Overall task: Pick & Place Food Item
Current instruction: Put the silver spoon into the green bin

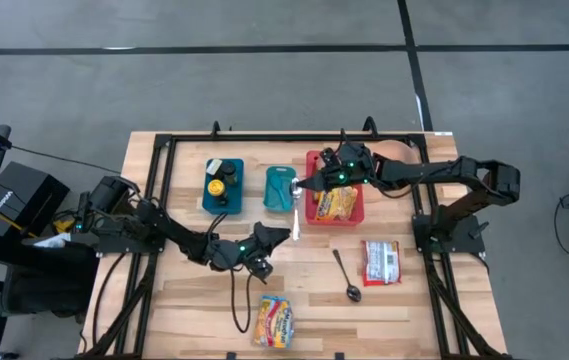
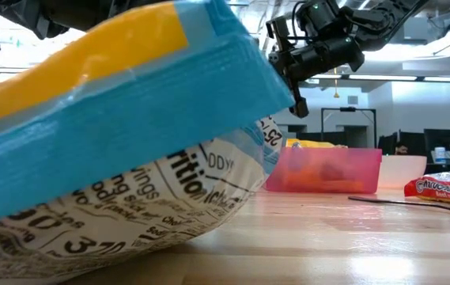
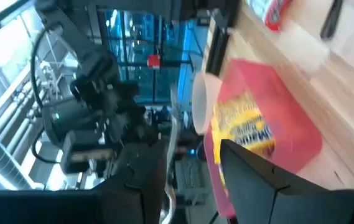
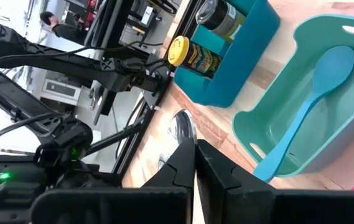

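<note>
High view: three bins in a row on the wooden slatted desk (image 1: pixel 314 290), and a snack packet in the red one.

The red plastic bin (image 1: pixel 317 214) holds a yellow printed snack packet (image 1: pixel 336 204), its lettering too blurred to read. The teal tray (image 1: pixel 276 178) carries a light blue plastic spoon (image 4: pixel 313 102), and the dark blue bin (image 1: pixel 211 199) has one yellow-capped jar and one dark-lidded jar. The right claw (image 1: pixel 298 185) hangs at the red bin's edge, fingers pressed together on a metal spoon (image 4: pixel 181 127). The left claw (image 1: pixel 286 233) sits mid-desk, fingers apart on nothing. Loose on the desk lie a red-and-white packet (image 1: pixel 381 262), a dark metal spoon (image 1: pixel 345 275) and a colourful packet with a blue-and-yellow end (image 1: pixel 274 321); close up, its panel shows "Nutrition" fragments.
</note>
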{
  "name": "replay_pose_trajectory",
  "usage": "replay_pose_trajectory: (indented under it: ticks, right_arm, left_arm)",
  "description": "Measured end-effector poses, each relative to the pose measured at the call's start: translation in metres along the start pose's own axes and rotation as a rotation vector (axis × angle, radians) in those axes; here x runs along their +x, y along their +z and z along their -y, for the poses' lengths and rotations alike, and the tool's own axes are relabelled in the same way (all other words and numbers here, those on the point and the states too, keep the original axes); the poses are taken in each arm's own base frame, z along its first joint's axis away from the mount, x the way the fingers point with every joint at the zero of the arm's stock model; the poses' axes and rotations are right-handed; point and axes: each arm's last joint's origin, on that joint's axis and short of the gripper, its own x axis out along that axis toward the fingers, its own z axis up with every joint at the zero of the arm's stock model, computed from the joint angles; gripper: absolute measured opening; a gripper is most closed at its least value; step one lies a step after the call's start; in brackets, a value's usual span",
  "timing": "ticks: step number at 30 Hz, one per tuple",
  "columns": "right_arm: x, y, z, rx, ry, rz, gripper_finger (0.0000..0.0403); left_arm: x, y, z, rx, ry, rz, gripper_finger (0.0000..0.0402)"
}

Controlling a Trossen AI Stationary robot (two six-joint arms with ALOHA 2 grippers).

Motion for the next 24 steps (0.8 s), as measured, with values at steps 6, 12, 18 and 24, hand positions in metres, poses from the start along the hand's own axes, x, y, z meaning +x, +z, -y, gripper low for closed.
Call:
replay_pose_trajectory:
  ticks: [6,12,18,24]
  right_arm:
    - [0.000,0.000,0.000,0.000,-0.003,0.004,0.0000]
    - [0.000,0.000,0.000,0.007,-0.004,0.005,0.0000]
    - [0.000,0.000,0.000,0.007,-0.003,0.006,0.0000]
    - [0.000,0.000,0.000,0.009,-0.002,0.010,0.0000]
  left_arm:
    - [0.005,0.004,-0.007,-0.003,-0.003,0.033,0.0137]
    - [0.008,0.002,-0.003,0.012,-0.041,0.070,0.0136]
    - [0.017,0.000,-0.009,-0.042,-0.044,0.079,0.0136]
    - [0.022,0.002,-0.009,-0.046,-0.044,0.073,0.0136]
